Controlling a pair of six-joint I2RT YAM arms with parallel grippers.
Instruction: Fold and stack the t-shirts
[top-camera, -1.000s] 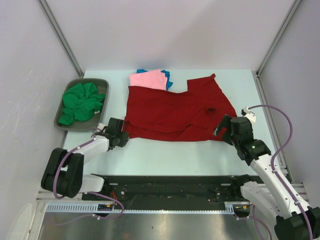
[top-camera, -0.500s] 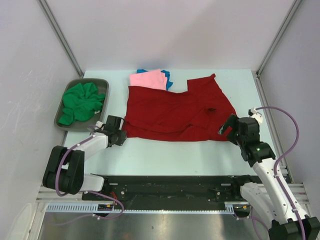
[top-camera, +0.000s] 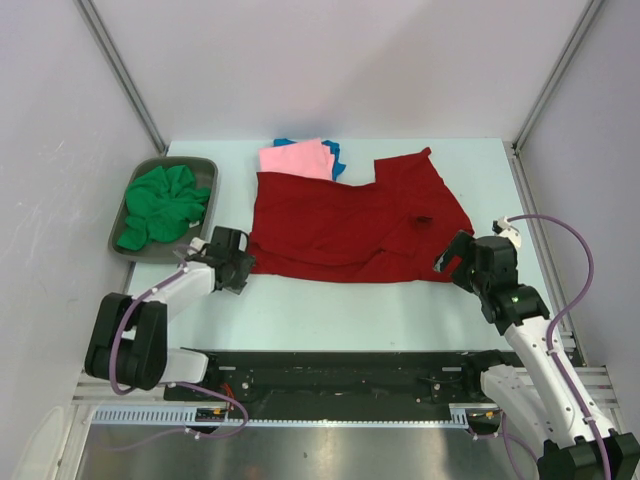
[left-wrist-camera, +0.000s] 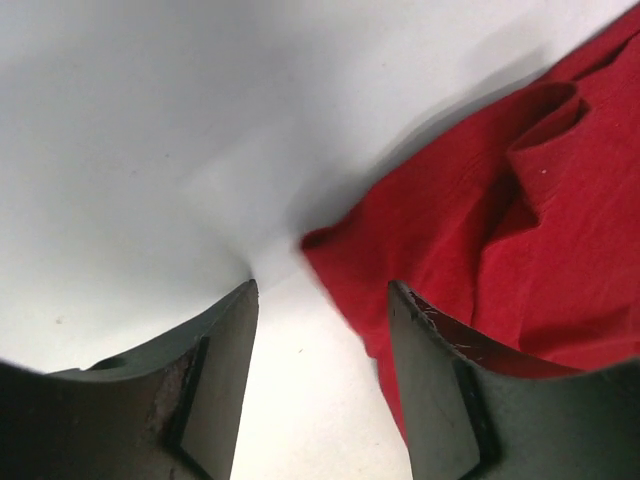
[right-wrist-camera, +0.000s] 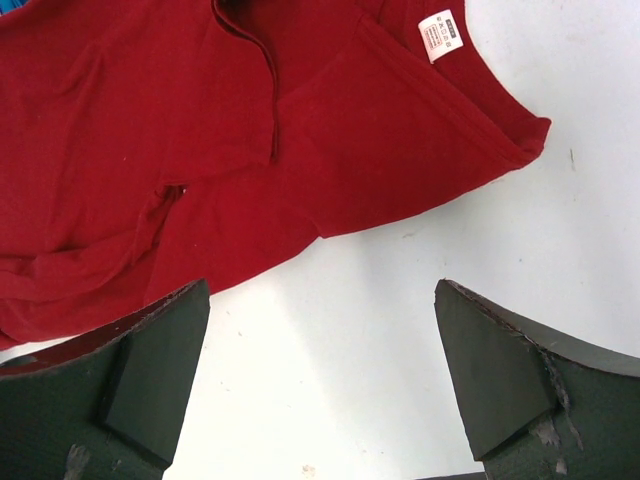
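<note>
**Desk:** What are the tools doing?

**Photographer:** The left gripper sits low at the near-left corner of the dark red t-shirt. Its jaws are parted, and the cloth's corner lies in the gap, not pinched. The right gripper is spread wide and holds nothing, with bare table between its fingers, just beside the shirt's near-right edge.

**Desk:** And the rest of the laundry?

**Photographer:** The red shirt lies mostly flat mid-table with one sleeve flung out to the far right. A pink t-shirt sits folded on a blue t-shirt at its far edge, touching or slightly under it; I cannot tell which. A green t-shirt is bunched in the grey tray on the left.

**Desk:** Where could it go wrong?

**Photographer:** The left jaws may close on too little cloth, or on one layer only, since the corner is rumpled there, and a lift would then drop the hem. If only one side is gripped, the fold would probably go askew. A hard pull could also tug the pink-and-blue stack.

**Desk:** What do the views add?

**Photographer:** Only the left wrist view shows the corner inside the gap and the ridges beside it. Only the right wrist view shows the white tag. The overhead alone takes in the stack, the tray and both arms.
</note>
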